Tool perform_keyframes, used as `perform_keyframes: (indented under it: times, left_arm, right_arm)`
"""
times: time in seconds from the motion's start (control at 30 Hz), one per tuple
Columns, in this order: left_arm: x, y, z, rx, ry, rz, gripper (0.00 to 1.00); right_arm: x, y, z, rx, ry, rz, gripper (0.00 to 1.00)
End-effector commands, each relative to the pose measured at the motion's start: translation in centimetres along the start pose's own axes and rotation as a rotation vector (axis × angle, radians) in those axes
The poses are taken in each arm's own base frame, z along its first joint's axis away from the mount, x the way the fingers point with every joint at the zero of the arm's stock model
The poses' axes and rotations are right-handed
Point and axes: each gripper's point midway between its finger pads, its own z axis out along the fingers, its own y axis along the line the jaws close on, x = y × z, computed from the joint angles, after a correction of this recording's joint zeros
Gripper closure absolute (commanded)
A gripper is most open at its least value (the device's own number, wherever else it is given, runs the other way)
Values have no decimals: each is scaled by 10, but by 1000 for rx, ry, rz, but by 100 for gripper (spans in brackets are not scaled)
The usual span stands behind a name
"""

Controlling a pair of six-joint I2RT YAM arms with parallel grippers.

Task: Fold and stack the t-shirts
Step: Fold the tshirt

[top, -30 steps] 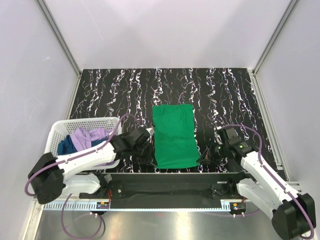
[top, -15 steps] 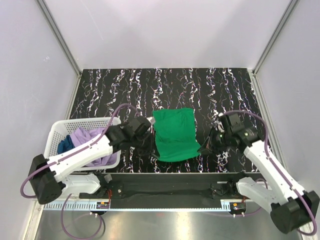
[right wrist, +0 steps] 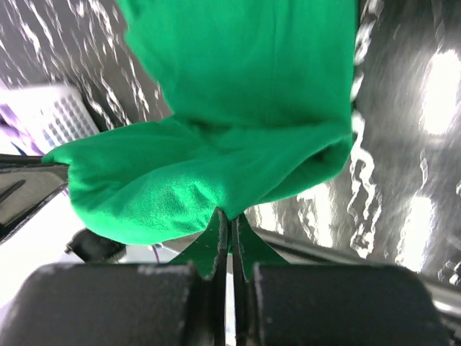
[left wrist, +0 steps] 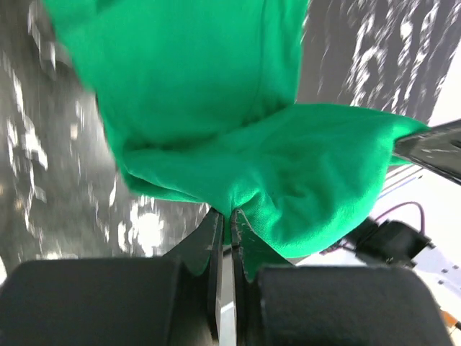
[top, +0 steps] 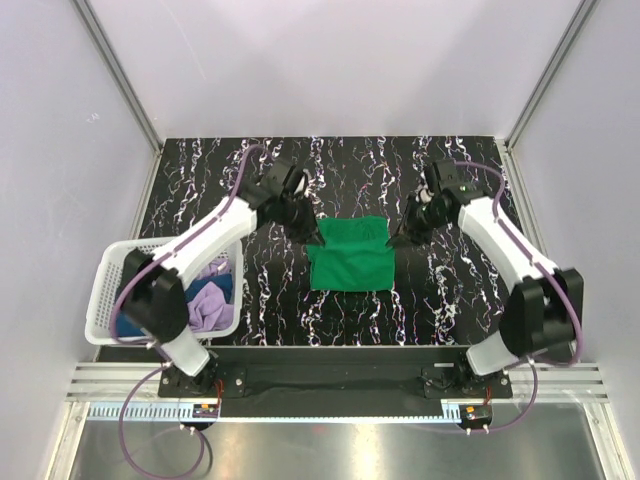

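The bright green t-shirt (top: 349, 258) lies in the middle of the black marbled table, doubled over on itself. My left gripper (top: 311, 229) is shut on its far left corner; the pinched cloth shows in the left wrist view (left wrist: 238, 173). My right gripper (top: 393, 238) is shut on its far right corner; the cloth fills the right wrist view (right wrist: 223, 144). Both grippers hold the folded-over edge near the shirt's far end. The lilac t-shirt (top: 208, 300) and the dark blue t-shirt (top: 222, 284) lie crumpled in the white basket (top: 108, 280).
The white lattice basket stands at the left near edge of the table. Grey walls with metal posts close in the table on the left, right and far sides. The arm bases and a black rail (top: 330, 375) run along the near edge.
Both grippers have carried the green shirt's near edge away from the bases and over the shirt toward its far end, folding it in half. The shirt now looks much shorter.
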Motion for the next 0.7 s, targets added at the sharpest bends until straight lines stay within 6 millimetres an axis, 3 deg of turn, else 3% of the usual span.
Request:
perform_keyframes:
  times: [0.0,0.03,0.13,0.17,0.2,0.23,0.43,0.5,0.67]
  left_arm:
    - [-37,-16,1,66,-16,64,98]
    - [-44,-15,4,65,-21,67,97]
    - [-70,-9,17,68,-34,54,96]
    - [-81,1,26,50,-35,37,96]
    - [-92,0,27,54,-52,38,96]
    - [-99,11,39,52,-33,10,96]
    - [-144,22,63,81,-61,-60,98]
    - [-153,26,66,88,-77,-76,99]
    - [-179,39,73,133,-134,-147,100]
  right_arm:
    - [-41,10,3,-55,-41,-53,100]
    - [-56,14,1,-70,-59,-53,100]
    - [-83,11,31,-72,-19,-65,100]
    - [-91,13,36,-81,-19,-75,100]
    - [-103,23,35,-115,-30,-103,100]
    - [-111,17,51,-104,-6,-88,100]
    - [-158,21,97,-148,18,-105,99]
    - [-164,26,104,-189,47,-118,99]
    - [-199,42,121,-255,2,-124,95]
